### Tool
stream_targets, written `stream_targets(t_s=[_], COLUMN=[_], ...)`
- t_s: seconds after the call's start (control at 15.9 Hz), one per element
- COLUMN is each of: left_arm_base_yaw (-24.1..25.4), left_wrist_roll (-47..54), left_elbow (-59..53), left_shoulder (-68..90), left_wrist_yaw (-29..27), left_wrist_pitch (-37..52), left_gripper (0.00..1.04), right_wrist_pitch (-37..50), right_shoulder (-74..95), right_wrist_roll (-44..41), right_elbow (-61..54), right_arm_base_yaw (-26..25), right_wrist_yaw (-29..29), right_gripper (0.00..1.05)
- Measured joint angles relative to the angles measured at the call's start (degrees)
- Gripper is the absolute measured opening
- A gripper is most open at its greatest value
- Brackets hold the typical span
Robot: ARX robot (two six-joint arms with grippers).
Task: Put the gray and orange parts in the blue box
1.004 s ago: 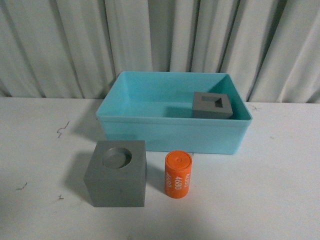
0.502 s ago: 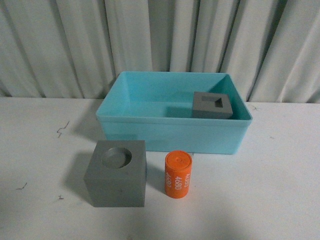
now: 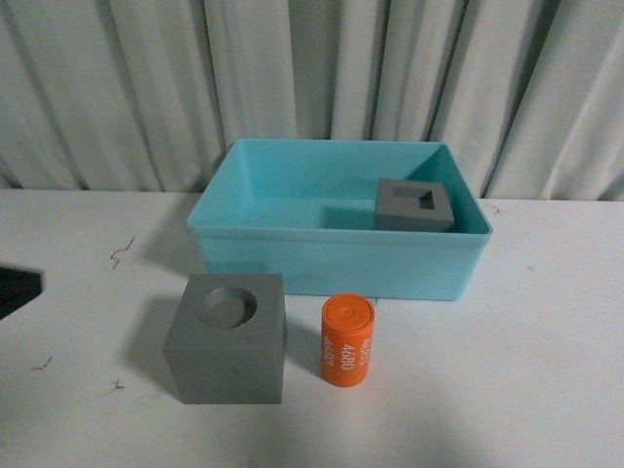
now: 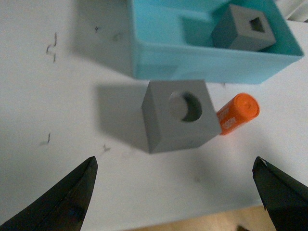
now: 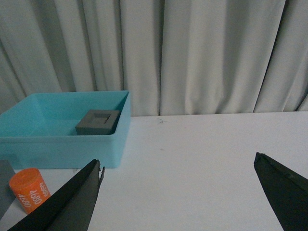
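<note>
Sorting standing partly done on the counter.
The gray cube with the rectangular hole is sitting inside the blue box; the gray cube with the round hole and the orange cylinder are standing side by side in front of it. The left tool and right tool are gaping wide, holding nothing.

A turquoise box sits far centre, a gray cube with a rectangular hole upright in its right end. Outside, near its front wall, a gray cube with a round hole stands just left of an upright orange cylinder printed "4680".
</note>
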Motion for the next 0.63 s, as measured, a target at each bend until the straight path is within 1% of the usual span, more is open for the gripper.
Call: stream_targets(t_s=[0.13,0.25,0.44,0.63], left_arm_base_yaw=[-4.59,-7.39,-8.37,-8.2], left_wrist_roll=[2.03,5.4,11.23,14.99], left_elbow=[4.42,6.99,8.31,10.54], left_shoulder=[8.59,16.41,26.21,33.57], left_wrist_yaw=[-0.87,-1.49,-1.86,-2.62], left_wrist_pitch=[6.6,11.58,17.38,19.61], left_gripper=[0.98,0.98,0.98,0.98], right_wrist_pitch=[0.0,0.0,0.0,0.0], right_shoulder=[0.0,0.0,0.0,0.02], right_wrist_roll=[0.0,0.0,0.0,0.0], right_elbow=[0.0,0.0,0.0,0.0], right_arm_base_yaw=[0.0,0.0,0.0,0.0], right_wrist_yaw=[0.0,0.0,0.0,0.0], right_gripper=[0.98,0.98,0.98,0.98])
